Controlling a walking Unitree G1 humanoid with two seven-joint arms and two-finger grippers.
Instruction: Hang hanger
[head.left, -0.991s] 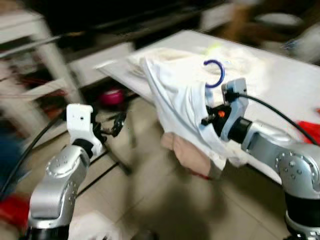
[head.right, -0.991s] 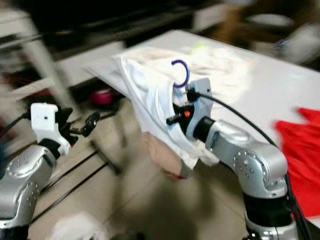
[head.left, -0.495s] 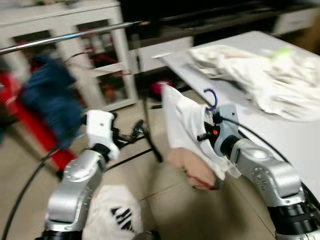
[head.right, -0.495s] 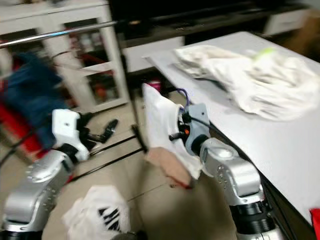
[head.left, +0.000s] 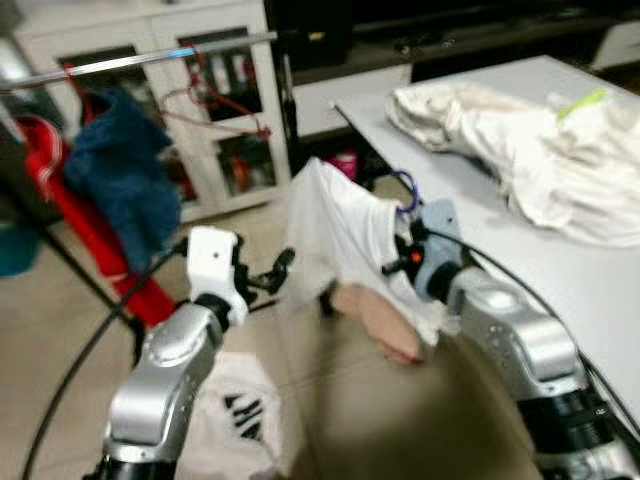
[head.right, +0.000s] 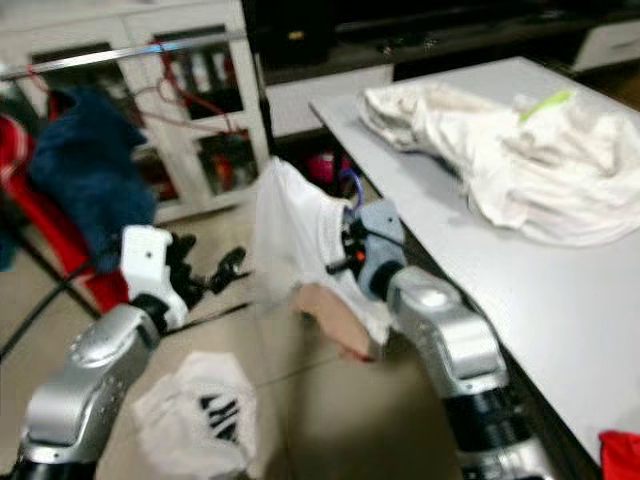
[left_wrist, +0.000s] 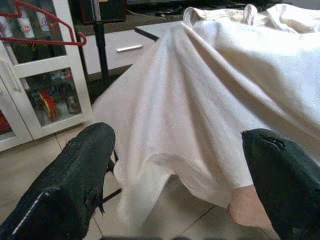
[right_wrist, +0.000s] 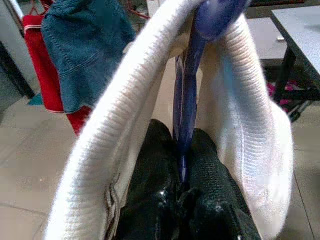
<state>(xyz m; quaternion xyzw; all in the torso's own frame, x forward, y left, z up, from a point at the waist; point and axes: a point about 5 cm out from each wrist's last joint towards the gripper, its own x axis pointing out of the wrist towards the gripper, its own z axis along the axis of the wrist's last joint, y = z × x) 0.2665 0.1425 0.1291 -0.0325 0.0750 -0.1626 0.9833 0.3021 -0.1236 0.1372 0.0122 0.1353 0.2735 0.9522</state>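
The blue hanger (right_wrist: 192, 85) is being gripped by the right gripper (right_wrist: 182, 192), whose jaws are clenched on the hanger's stem just below the hook. A white garment (head.left: 345, 235) is being carried on this hanger; its ribbed collar is being wrapped around the stem on both sides in the right wrist view. The hanger's hook (head.left: 405, 188) is being shown above the gripper in the left eye view, just off the near edge of the white surface (head.left: 580, 290). A pinkish piece of fabric (head.left: 375, 320) is hanging below the white garment, above the tiled floor (head.left: 340, 420).

The left gripper (left_wrist: 175, 185) is being held in the air beside the garment, with its jaws released and spread wide; nothing is being held between them. The garment's hanging fold is being seen between the two black fingers (left_wrist: 75, 175) in the left wrist view, but contact cannot be confirmed.

A metal clothes rail (head.left: 140, 62) is being shown at the upper left of the head views, well apart from the hanger. A dark blue garment (head.left: 120, 175) and a red garment (head.left: 85, 225) are hanging from it. An empty red hanger (left_wrist: 47, 25) is being seen in front of a white glass-door cabinet (head.left: 240, 110). A heap of white laundry (head.left: 510, 140) is lying on the surface. A white bag with black markings (head.left: 240, 420) is lying on the floor beneath the left arm.
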